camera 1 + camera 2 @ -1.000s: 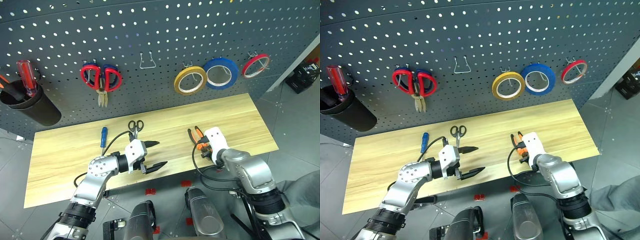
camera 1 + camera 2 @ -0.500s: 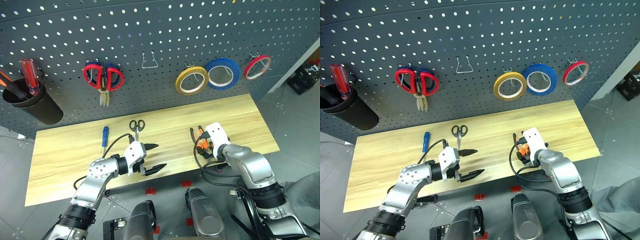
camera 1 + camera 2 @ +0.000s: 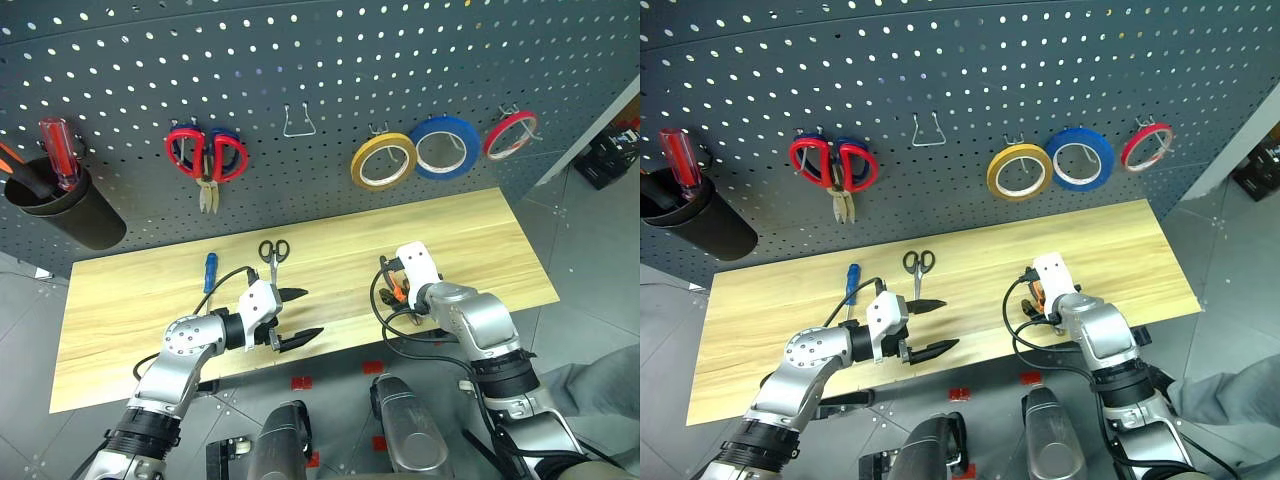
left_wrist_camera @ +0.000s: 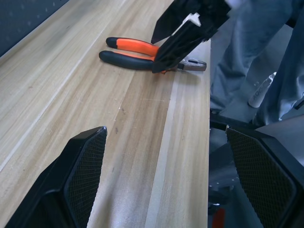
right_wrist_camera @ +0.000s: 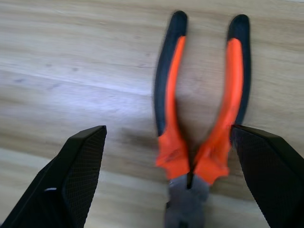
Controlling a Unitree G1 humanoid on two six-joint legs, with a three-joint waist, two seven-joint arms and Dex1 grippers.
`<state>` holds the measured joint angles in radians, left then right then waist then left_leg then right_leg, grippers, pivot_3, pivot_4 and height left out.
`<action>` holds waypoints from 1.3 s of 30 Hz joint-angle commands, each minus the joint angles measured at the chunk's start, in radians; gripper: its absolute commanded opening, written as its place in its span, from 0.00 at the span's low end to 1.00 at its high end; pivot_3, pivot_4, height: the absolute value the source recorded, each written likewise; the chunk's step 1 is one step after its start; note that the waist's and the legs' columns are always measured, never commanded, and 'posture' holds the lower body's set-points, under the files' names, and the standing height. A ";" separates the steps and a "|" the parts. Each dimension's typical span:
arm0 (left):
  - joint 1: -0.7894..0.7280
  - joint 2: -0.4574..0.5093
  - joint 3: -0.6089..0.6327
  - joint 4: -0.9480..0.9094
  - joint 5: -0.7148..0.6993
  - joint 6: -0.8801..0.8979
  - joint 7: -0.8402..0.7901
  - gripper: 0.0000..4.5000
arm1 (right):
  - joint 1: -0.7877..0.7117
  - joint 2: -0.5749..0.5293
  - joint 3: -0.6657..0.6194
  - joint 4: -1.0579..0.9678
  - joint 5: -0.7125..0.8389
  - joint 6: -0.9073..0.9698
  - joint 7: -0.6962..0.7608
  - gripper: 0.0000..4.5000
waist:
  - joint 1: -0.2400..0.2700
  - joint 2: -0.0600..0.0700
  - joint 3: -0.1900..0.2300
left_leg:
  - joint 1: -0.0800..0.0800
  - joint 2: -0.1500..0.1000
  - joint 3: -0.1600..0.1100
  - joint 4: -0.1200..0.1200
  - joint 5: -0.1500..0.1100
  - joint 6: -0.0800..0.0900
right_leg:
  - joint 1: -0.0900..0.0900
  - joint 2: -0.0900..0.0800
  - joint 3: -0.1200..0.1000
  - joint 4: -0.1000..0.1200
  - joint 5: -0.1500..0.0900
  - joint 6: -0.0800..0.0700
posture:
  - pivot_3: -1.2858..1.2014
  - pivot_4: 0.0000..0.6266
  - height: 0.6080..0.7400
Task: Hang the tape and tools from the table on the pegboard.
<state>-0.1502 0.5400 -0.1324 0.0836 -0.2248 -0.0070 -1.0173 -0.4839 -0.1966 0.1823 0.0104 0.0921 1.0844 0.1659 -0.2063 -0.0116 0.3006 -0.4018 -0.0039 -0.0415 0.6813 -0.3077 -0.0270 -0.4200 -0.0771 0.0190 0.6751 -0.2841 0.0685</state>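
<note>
The orange-and-black pliers (image 5: pixel 199 118) lie flat on the wooden table (image 3: pixel 480 240). My right gripper (image 5: pixel 167 128) is open just above them, one finger on either side and one of them right at a handle. My left gripper (image 3: pixel 290 315) hangs open and empty over the table's front edge. Behind it lie the small black-handled scissors (image 3: pixel 271 252) and the blue-handled screwdriver (image 3: pixel 209 270). The thin red tape (image 3: pixel 512 134) hangs on a hook at the right of the pegboard (image 3: pixel 400 60).
On the pegboard hang a yellow roll (image 3: pixel 383 160), a blue roll (image 3: pixel 447 146), larger red-and-blue scissors (image 3: pixel 204 155) and a bare hook (image 3: pixel 297 122). A black cup (image 3: pixel 60 205) holding a red screwdriver is at the left. A person's leg (image 4: pixel 251 47) stands off the table's right end.
My right hand has shifted left and slightly toward the pegboard, and now stands over the pliers. The left arm has hardly moved.
</note>
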 commanded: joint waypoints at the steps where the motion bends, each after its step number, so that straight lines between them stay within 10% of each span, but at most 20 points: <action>1: 0.012 -0.002 -0.008 -0.029 -0.004 -0.003 -0.010 0.94 | -0.016 0.010 0.026 0.035 -0.028 -0.057 -0.001 0.99 | -0.002 0.000 0.000 | 0.000 0.000 0.000 0.000 0.000 0.000 | 0.000 0.000 0.000 0.000 0.000 0.000 | 0.40 0.49 1.00; 28: 0.028 -0.015 -0.021 -0.046 0.006 -0.003 0.006 0.94 | -0.088 0.019 -0.018 0.243 -0.037 -0.102 0.033 0.99 | -0.014 0.000 0.000 | 0.000 0.000 0.001 0.000 0.000 0.000 | 0.000 0.000 0.000 0.002 0.000 0.000 | 0.40 0.49 1.00; 34: 0.042 -0.020 -0.010 -0.064 -0.018 0.020 0.008 0.94 | -0.075 0.020 -0.008 0.182 -0.042 -0.080 0.030 0.60 | -0.014 -0.001 0.000 | 0.001 0.000 0.000 0.000 0.000 0.000 | 0.000 0.000 0.000 0.002 0.000 0.000 | 0.40 0.49 1.00; 39: 0.069 -0.038 0.023 -0.103 -0.064 0.025 0.021 0.94 | -0.028 0.043 -0.005 -0.090 -0.031 -0.057 0.008 0.60 | -0.014 0.000 0.000 | 0.000 0.000 0.000 0.000 0.000 -0.001 | 0.000 0.000 0.000 0.003 0.000 0.000 | 0.41 0.48 1.00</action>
<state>-0.0995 0.5126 -0.1390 0.0303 -0.2520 0.0192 -1.0060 -0.5158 -0.1710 0.1815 0.0914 0.0550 1.0172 0.1852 -0.2199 -0.0119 0.3002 -0.4016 -0.0037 -0.0410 0.6813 -0.3073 -0.0278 -0.4202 -0.0773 0.0196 0.6785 -0.2841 0.0685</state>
